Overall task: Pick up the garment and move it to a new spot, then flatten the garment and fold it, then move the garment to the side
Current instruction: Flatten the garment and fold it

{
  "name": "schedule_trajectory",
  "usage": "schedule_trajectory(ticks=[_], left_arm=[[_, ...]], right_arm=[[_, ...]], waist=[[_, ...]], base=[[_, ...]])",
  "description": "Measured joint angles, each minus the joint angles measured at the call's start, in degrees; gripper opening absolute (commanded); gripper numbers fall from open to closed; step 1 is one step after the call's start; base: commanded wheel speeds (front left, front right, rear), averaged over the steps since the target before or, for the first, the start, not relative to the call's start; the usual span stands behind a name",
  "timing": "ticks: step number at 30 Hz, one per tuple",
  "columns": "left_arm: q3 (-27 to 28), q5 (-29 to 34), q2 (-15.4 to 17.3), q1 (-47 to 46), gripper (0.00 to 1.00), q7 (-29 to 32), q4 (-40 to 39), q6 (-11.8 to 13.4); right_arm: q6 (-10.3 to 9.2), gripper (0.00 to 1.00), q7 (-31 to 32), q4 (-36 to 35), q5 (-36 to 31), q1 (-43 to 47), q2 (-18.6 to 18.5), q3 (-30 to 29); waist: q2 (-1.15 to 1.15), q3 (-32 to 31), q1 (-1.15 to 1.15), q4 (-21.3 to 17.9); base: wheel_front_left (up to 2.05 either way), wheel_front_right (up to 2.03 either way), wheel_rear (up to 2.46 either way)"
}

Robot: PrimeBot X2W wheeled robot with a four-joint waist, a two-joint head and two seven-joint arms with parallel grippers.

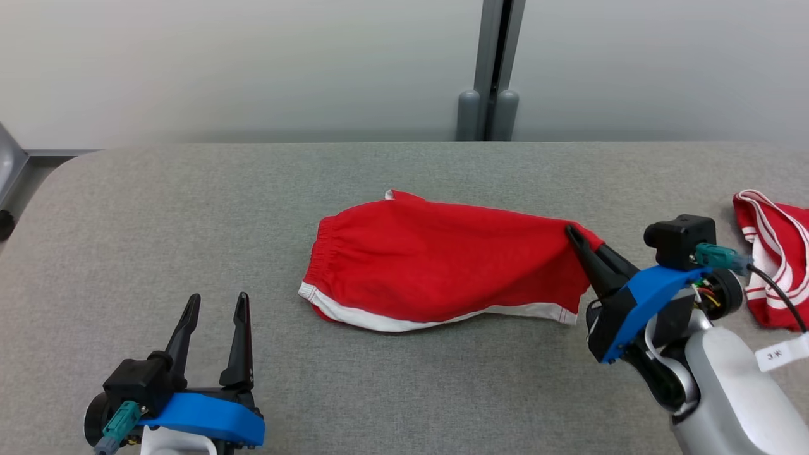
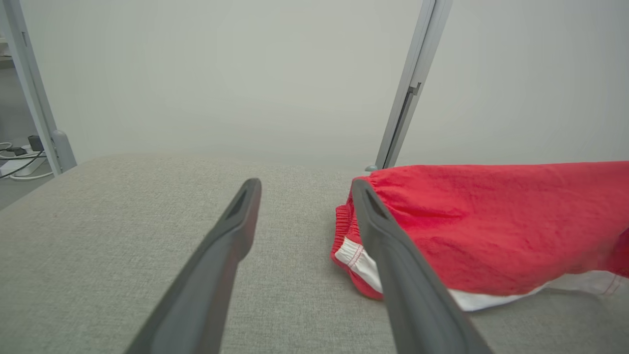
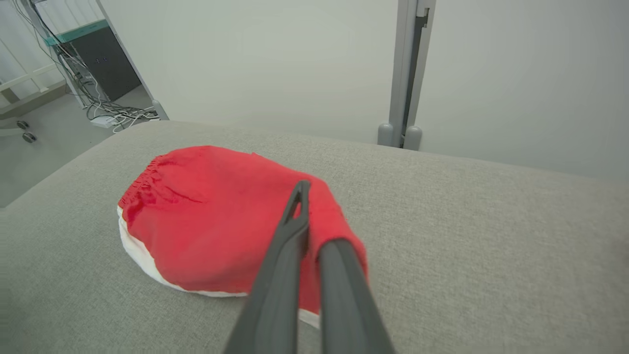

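Red shorts with white trim [image 1: 436, 265] lie in the middle of the grey table [image 1: 158, 208], waistband to the left. My right gripper [image 1: 575, 237] is shut on the garment's right end, which is lifted well off the cloth surface. The right wrist view has the red fabric [image 3: 206, 216] pinched between the fingers [image 3: 290, 241], one fingertip hidden under the cloth. My left gripper [image 1: 217, 304] stands open near the front left, apart from the shorts. In the left wrist view the shorts [image 2: 491, 226] lie past the right finger [image 2: 393, 255].
A second red garment with white stripes [image 1: 774, 253] lies at the table's right edge, behind my right wrist. A grey post [image 1: 490, 95] stands against the pale wall beyond the table. Cables and equipment [image 3: 98, 98] sit on the floor off the left side.
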Motion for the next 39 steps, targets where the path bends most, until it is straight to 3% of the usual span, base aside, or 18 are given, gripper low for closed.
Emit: schedule_trajectory(ticks=[7, 11, 17, 25, 33, 34, 35, 36, 39], left_arm=[[0.1, 0.0, 0.3, 0.0, 1.0, 0.0, -0.5, 0.2], [0.0, 0.0, 0.4, -0.2, 1.0, -0.1, -0.9, 0.2], [-0.6, 0.3, 0.2, -2.5, 1.0, -0.1, -1.0, -0.4], [-2.0, 1.1, -0.1, -4.7, 1.0, -0.1, -0.5, -1.1], [-3.0, 1.5, -0.6, -5.1, 1.0, -0.2, 0.2, -1.7], [-3.1, 1.5, -0.7, -5.1, 1.0, -0.2, 0.3, -1.7], [-3.1, 1.5, -0.7, -5.1, 1.0, -0.2, 0.5, -1.7], [-3.1, 1.5, -0.7, -5.1, 1.0, -0.2, 0.6, -1.7], [-3.0, 1.5, -0.7, -5.0, 1.0, -0.2, 1.0, -1.6]], right_arm=[[0.0, 0.0, 9.2, -18.2, -1.8, 10.6, 3.8, -8.1], [0.0, 0.0, 12.9, -20.5, -4.1, 13.6, 5.6, -13.2], [0.0, 0.0, 11.6, -7.5, -6.3, 8.1, 5.9, -18.6], [0.0, 0.0, 1.3, 13.4, -10.0, -5.0, 5.3, -20.3], [0.0, 0.0, -10.2, 25.0, -12.0, -12.8, 3.5, -19.1], [0.0, 0.12, -11.0, 26.1, -12.0, -13.3, 3.5, -18.5], [0.0, 0.73, -11.7, 27.2, -12.1, -13.6, 3.5, -17.6], [0.0, 1.0, -12.4, 28.3, -12.1, -13.7, 3.6, -17.0], [0.0, 1.0, -13.8, 30.9, -11.1, -13.9, 3.9, -15.2]], waist=[[0.0, 0.7, 0.0, -1.2], [0.0, 1.8, 0.0, -1.3], [0.0, 4.0, 0.0, -0.1], [0.0, 6.7, 0.0, 3.4], [0.0, 7.3, 0.0, 6.2], [0.0, 7.2, 0.0, 6.3], [0.0, 7.0, 0.0, 6.3], [0.0, 6.8, 0.0, 6.3], [0.0, 5.8, 0.0, 5.9]], base=[[0.0, 0.0, 0.0], [0.0, 0.0, 0.0], [0.0, 0.0, 0.0], [0.0, 0.0, 0.0], [0.0, 0.0, 0.0], [0.0, 0.0, 0.0], [0.0, 0.0, 0.0], [0.0, 0.0, 0.0], [0.0, 0.0, 0.0]])
